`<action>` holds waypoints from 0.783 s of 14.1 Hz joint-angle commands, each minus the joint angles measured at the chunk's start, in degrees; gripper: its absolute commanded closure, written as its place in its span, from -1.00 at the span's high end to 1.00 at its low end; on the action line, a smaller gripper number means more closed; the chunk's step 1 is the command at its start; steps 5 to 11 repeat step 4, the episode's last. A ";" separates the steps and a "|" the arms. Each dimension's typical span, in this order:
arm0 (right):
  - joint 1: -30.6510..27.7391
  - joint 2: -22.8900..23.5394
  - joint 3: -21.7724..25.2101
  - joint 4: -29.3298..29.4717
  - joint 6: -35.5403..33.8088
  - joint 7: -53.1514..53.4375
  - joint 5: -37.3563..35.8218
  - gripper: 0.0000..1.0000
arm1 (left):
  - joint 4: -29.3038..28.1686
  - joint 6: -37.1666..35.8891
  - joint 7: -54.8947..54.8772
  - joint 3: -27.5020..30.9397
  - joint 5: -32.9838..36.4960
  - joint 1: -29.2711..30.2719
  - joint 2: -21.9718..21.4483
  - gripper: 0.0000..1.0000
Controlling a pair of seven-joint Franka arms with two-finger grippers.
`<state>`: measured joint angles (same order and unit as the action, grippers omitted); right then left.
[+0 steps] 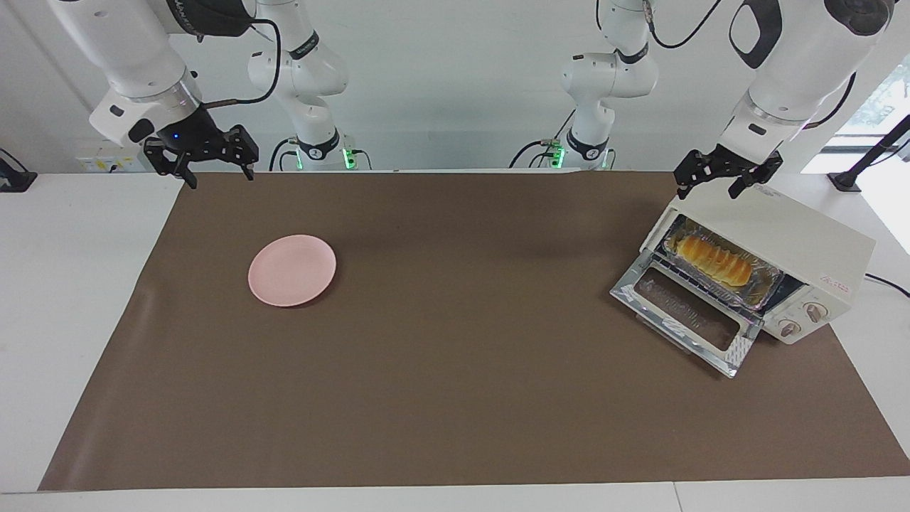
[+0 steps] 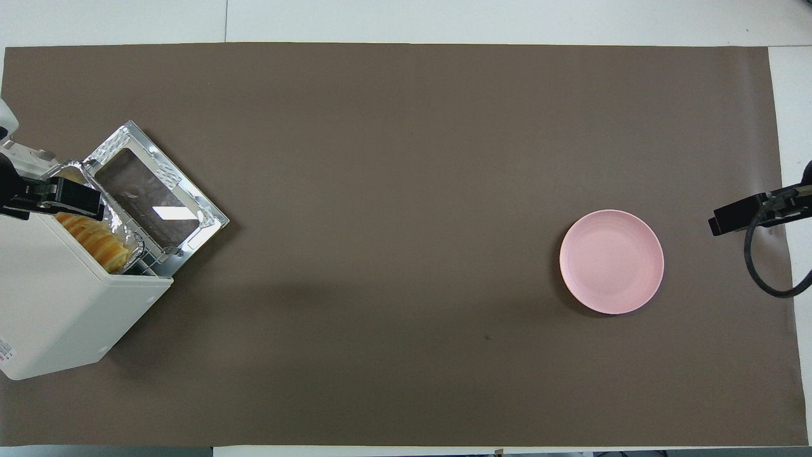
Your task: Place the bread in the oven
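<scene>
With bread [image 1: 713,260] already on foil tray [image 1: 766,287] inside oven [image 1: 796,242], door [image 1: 682,313] left to shut; left gripper [image 1: 725,176] and right gripper [image 1: 206,158] both spread, empty.

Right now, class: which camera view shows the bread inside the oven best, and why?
The facing view. It looks straight into the open oven, so the bread shows whole on its foil tray. In the overhead view the oven's top and the left gripper hide most of the bread; only a strip shows.
</scene>
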<state>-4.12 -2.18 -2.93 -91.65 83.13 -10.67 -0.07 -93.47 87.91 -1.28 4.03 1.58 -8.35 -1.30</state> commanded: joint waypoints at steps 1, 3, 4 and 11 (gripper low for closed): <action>-0.89 -0.11 -0.41 -0.29 -0.51 -1.20 0.68 1.00 | -0.04 1.04 -0.31 0.37 -0.79 -0.97 -0.02 1.00; -0.89 -0.11 -0.50 -0.29 -0.51 -1.20 0.68 1.00 | -0.13 2.61 0.13 0.37 -1.67 -0.97 -0.02 1.00; -0.89 -0.11 -0.41 -0.29 -0.51 -1.20 0.68 1.00 | -0.22 2.97 0.22 0.37 -1.67 -0.97 -0.02 1.00; -0.89 -0.11 -0.41 -0.29 -0.51 -1.20 0.68 1.00 | -0.22 2.97 0.22 0.37 -1.67 -0.97 -0.02 1.00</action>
